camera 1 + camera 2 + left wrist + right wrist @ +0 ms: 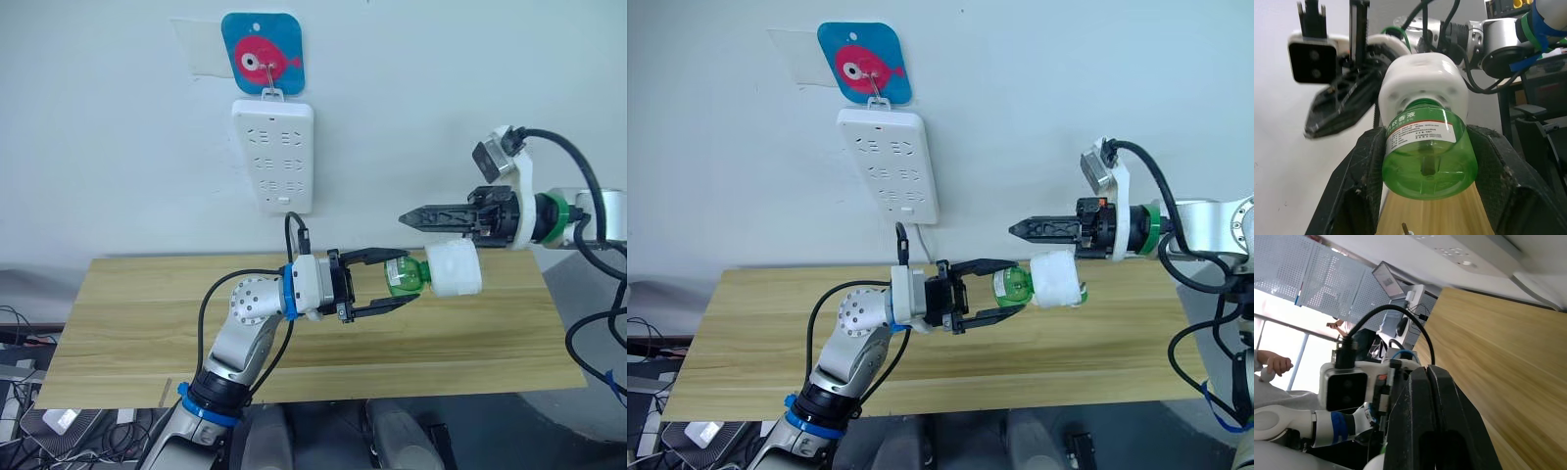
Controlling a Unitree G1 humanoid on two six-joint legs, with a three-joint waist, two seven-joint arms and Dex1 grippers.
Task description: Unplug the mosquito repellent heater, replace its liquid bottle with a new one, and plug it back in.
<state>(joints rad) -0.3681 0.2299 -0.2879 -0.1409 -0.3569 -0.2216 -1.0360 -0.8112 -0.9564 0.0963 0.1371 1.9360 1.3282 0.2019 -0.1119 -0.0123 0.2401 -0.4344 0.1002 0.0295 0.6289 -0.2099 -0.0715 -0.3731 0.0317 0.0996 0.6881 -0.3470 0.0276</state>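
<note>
Your mosquito repellent heater (456,268) hangs in the air above the wooden table (147,323), well clear of the white power strip (273,155) on the wall. Its green liquid bottle (406,275) sticks out sideways toward your left, so the long axis runs level, left to right. Your left gripper (400,278) has its fingers spread around the bottle, one on the wall side and one on the near side. Your right gripper (408,216) sits just beside the heater, on its wall side, with its fingers pressed together, holding nothing.

White wall (118,147), wooden table (127,323)
</note>
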